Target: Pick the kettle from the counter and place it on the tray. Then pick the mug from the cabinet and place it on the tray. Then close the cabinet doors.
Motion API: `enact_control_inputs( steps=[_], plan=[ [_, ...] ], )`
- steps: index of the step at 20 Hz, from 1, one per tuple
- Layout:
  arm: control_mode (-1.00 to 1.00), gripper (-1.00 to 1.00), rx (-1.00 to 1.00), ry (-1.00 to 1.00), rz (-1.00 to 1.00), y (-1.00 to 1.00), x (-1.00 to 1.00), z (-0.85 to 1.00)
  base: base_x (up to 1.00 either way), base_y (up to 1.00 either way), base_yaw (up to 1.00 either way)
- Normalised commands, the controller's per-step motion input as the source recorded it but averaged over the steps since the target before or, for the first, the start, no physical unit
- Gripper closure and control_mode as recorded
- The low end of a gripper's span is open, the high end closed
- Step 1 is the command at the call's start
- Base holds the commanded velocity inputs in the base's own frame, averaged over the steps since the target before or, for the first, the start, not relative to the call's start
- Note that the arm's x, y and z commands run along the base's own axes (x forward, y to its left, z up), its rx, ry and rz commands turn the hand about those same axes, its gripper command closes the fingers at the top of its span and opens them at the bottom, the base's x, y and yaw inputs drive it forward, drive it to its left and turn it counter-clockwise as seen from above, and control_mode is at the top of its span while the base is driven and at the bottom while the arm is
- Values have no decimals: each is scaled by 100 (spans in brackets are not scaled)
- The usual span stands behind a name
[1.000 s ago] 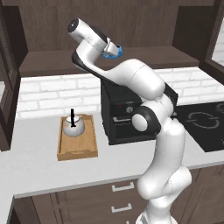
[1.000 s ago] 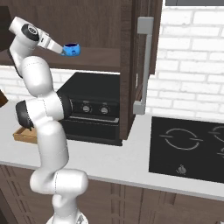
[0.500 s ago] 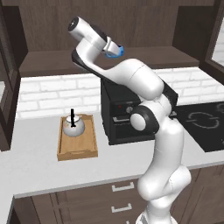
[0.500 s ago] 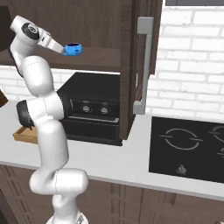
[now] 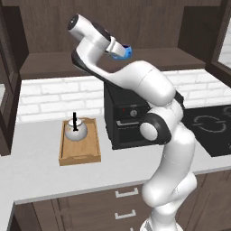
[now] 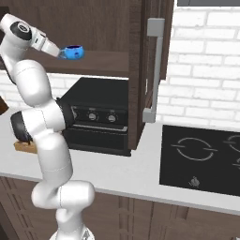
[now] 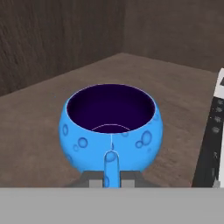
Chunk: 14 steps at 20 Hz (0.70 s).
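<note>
held in the air over the cabinet (image 6: 136,70) shelf, the mug (image 7: 111,127) is facing its handle toward the gripper (image 5: 118,48), whose fingers are holding that handle as far as the hand view is showing. the kettle (image 5: 75,131) is already resting in the tray (image 5: 80,155) on the counter (image 5: 54,176), left of the black oven box (image 6: 98,117). carrying the mug well is meaning drawing it straight out toward the near side, keeping it level, then swinging left and lowering it into the tray's bare near end, apart from the kettle. both cabinet doors (image 6: 152,61) are standing open, waiting for last.
</note>
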Motion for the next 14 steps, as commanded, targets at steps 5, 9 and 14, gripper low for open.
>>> enact_control_inputs(
  steps=[5, 9, 14],
  plan=[
    [-100, 100, 0, -12, 7, -18, -100, -1, 0, 0, 0],
    [-100, 100, 3, -18, 23, -27, -100, 0, 0, 0, 0],
    [-100, 100, 1, -14, 55, -20, -100, 0, 0, 0, 0]
  ],
)
